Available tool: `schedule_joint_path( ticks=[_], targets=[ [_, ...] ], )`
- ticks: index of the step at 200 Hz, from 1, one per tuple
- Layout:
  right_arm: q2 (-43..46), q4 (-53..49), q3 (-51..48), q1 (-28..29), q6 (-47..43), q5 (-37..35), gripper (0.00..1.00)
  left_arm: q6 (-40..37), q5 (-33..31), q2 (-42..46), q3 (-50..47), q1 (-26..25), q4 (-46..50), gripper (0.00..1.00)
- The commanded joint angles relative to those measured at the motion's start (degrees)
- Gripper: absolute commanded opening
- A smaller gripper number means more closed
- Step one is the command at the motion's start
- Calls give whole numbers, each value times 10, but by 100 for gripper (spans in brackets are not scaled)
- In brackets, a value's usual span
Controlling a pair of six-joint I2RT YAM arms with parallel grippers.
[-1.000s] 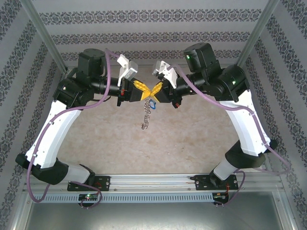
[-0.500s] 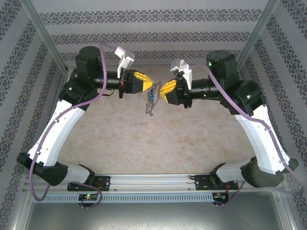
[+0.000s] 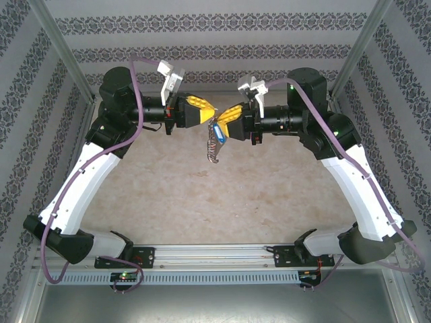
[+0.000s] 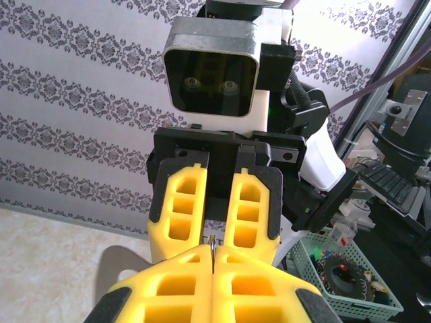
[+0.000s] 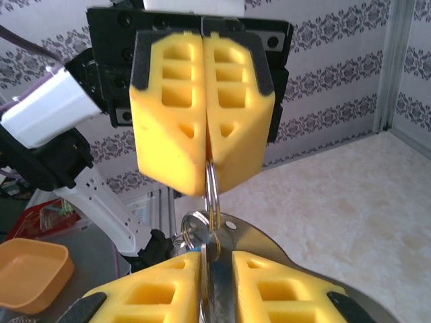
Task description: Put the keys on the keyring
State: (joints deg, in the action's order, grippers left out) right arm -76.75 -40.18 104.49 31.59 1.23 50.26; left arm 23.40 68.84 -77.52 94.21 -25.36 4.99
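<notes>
Keyring (image 5: 211, 183) hangs mid-air, clamped at its wire loop by my left gripper (image 3: 211, 113). My right gripper (image 3: 221, 123) has fingers slightly apart around a grey metal piece; grip unconfirmed. Step in hand, by judgement: threading the blue key (image 3: 219, 138). Next: align precisely, keep left clamp firm.

You have two arms on this rig, the left arm (image 3: 81, 182) and the right arm (image 3: 363, 192). There are two grippers, the left gripper (image 3: 211, 112) and the right gripper (image 3: 220, 118). Each carries two yellow fingers (image 3: 195, 104), four in all. Count one keyring (image 3: 214, 147) and one blue-headed key (image 3: 219, 132). The grey pieces strung on the loop are too small to count. One bench (image 3: 202, 195). Beyond it, one green basket (image 4: 350, 299) and one orange dish (image 5: 30, 269).
</notes>
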Motion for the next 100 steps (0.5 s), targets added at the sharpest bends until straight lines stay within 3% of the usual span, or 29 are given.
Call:
schedule_joint_path(
  ticks=[1,100],
  targets=[
    [6,53,-13,-3,27,26,21,38,15,18,-5,6,-73,0],
    [1,102,-28,-3,51,35,7,72,23,16,-15,6,-117,0]
  ],
)
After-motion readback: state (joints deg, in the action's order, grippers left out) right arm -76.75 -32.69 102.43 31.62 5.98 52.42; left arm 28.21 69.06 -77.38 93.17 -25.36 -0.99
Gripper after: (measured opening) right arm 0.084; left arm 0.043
